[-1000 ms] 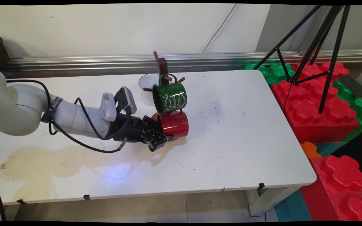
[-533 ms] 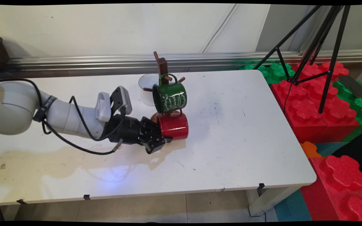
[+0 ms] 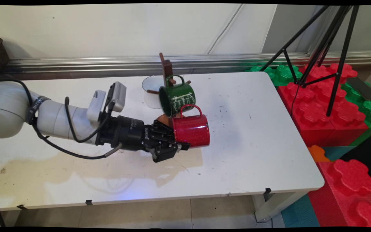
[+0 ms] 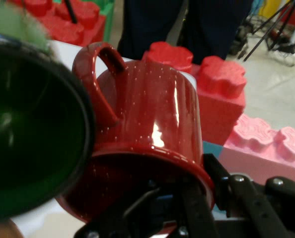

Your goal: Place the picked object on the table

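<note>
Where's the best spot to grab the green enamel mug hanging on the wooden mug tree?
Probably the rim of the green enamel mug, coming from the table's left side. It hangs by its handle on the wooden mug tree with its open mouth facing left, so one finger could slip inside, one outside.

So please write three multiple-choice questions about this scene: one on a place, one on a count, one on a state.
1. Where does the green mug hang?
A. on the wooden rack
B. on the tripod
C. on the basket

2. How many mugs are visible in the main view?
A. one
B. three
C. five

3. How is the red mug kept?
A. flat on the table
C. hung on a peg
B. gripped at its rim, off the table

Answers: 1 A, its handle loops over a rack peg. 2 B, green, red and a white mug. 3 B, the gripper fingers clamp its rim, shadow below.
</note>
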Motion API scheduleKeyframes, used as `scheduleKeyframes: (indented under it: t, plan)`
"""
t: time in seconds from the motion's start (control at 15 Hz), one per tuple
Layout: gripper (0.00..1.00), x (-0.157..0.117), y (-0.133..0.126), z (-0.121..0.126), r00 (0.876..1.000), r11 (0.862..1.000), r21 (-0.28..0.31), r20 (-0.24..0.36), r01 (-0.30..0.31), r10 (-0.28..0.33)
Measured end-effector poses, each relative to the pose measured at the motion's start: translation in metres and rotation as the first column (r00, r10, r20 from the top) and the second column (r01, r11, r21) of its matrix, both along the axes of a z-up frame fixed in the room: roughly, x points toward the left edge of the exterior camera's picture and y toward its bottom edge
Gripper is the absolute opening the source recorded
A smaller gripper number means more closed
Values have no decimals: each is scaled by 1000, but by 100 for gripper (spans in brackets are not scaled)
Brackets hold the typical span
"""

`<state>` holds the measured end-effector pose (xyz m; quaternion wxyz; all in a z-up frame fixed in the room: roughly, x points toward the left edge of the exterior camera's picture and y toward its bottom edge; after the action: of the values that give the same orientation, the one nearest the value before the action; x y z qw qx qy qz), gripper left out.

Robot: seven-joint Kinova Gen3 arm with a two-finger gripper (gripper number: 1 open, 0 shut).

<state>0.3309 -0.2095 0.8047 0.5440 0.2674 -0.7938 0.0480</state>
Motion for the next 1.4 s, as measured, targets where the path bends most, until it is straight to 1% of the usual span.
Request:
scheduleKeyframes:
  t: [0.13,0.27,0.47,0.6,0.67,0.8,1.07,1.2,1.27,1.4]
  plan:
    - [0,2,3,2,1000,1000,2,-8,8,-8]
    - [0,5,5,3,1000,1000,4,5,10,-10]
    - [0,10,10,4,998,1000,1,67,12,-12]
    - [0,12,12,4,995,1000,-2,98,16,-15]
    - [0,14,14,4,992,1000,-3,126,18,-17]
    - [0,19,17,4,981,1000,-5,196,14,-13]
    - [0,28,21,9,956,1000,-25,293,11,-3]
    - [0,33,22,11,946,999,-33,324,13,-2]
    - [0,36,22,11,944,999,-36,331,15,-2]
    - [0,41,23,12,942,999,-39,335,20,-6]
